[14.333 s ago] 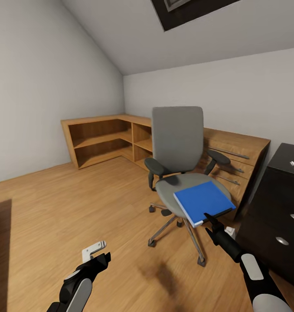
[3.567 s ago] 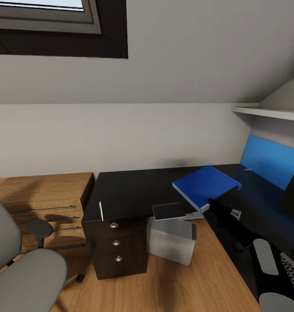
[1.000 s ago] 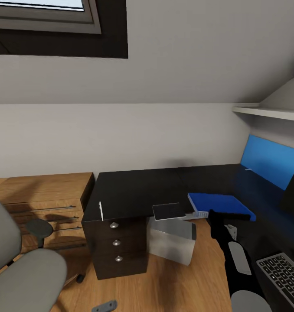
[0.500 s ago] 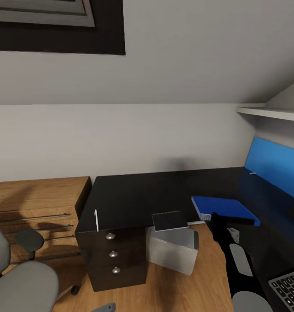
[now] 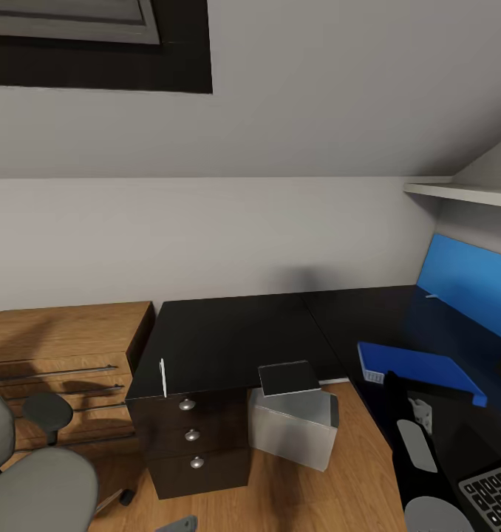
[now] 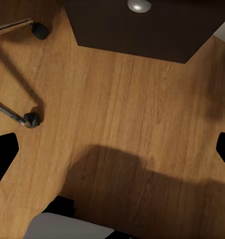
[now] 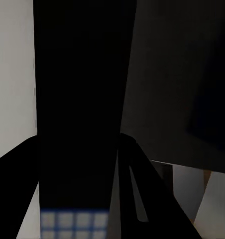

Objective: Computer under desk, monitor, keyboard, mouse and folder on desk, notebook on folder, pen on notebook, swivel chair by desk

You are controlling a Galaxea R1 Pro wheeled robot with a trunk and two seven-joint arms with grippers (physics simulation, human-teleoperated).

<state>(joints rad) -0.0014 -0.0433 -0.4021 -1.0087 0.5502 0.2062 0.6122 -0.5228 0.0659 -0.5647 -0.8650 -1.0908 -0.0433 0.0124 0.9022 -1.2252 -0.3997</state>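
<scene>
Right gripper (image 5: 390,382), matte black, clamps the flat, glossy blue folder (image 5: 420,367) just above the smooth black desk (image 5: 228,340). Left gripper (image 6: 112,149) fingers apart above woodgrain floor (image 6: 127,114). No legible writing.

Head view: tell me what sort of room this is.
Likely a home office corner in an attic bedroom: a black L-shaped desk with a drawer unit, a grey computer tower beneath it, a swivel chair, and a sloped ceiling with a skylight.
</scene>
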